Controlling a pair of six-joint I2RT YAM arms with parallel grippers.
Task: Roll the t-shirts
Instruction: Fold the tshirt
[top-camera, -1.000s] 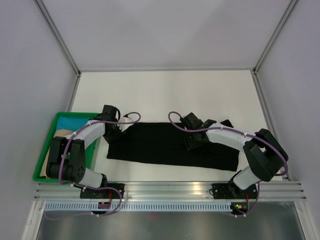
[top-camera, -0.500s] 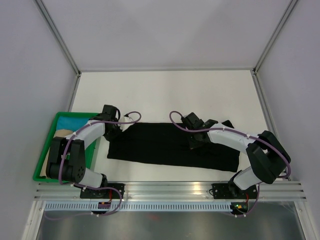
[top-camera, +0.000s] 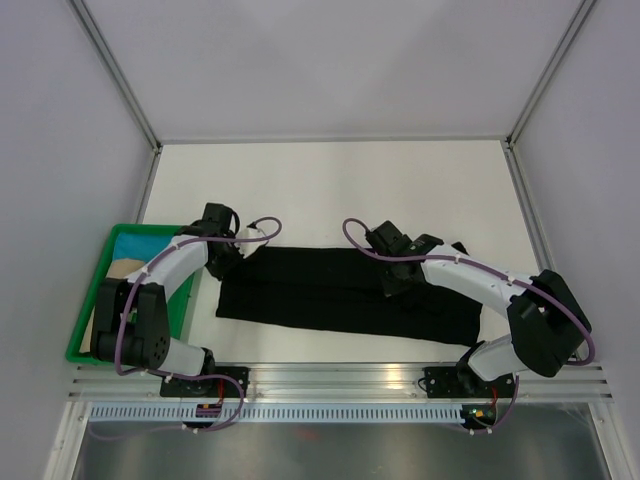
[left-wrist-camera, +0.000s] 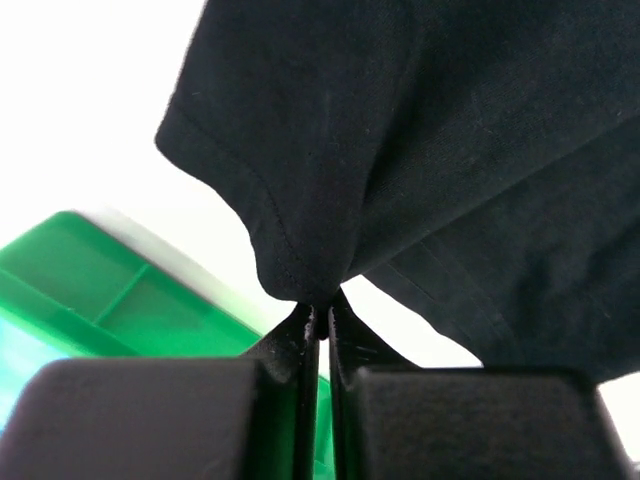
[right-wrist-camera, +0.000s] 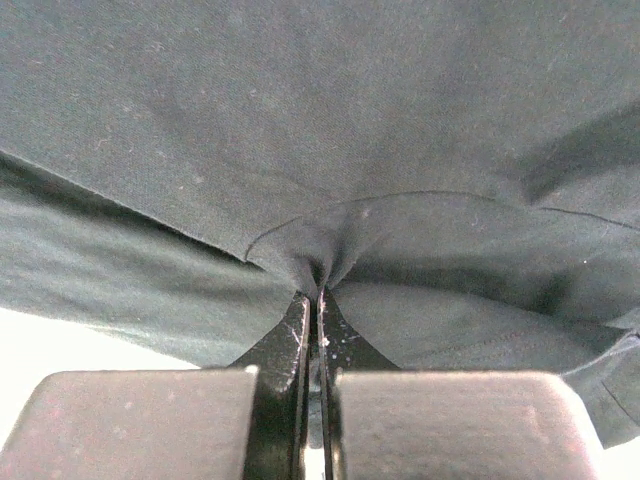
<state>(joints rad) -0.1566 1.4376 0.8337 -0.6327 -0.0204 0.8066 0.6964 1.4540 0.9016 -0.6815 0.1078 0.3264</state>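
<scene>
While both arms hold as they do, you have the t-shirt (top-camera: 340, 295) lying as a long black band on the table (top-camera: 330, 180). Its long axis runs left to right, just beyond the 2 arm bases. Your left end effector (left-wrist-camera: 320, 312) is pressed fully together on a pinch of hemmed cloth at the far corner of the band's left end. Your right end effector (right-wrist-camera: 318, 285) is likewise clamped tight on a small tuck of the top layer. It grips right of the band's middle, so the shirt's right end lies outside its hold.

Your left grip sits toward the far side, while the right one is about midway across the band's width. In my judgement a roll turns on both pinches being carried evenly across the short axis.

The left arm is nearer the green bin (top-camera: 78, 350), which stands just beside the shirt's left end. The bin holds something blue and something tan, partly hidden by that arm.
</scene>
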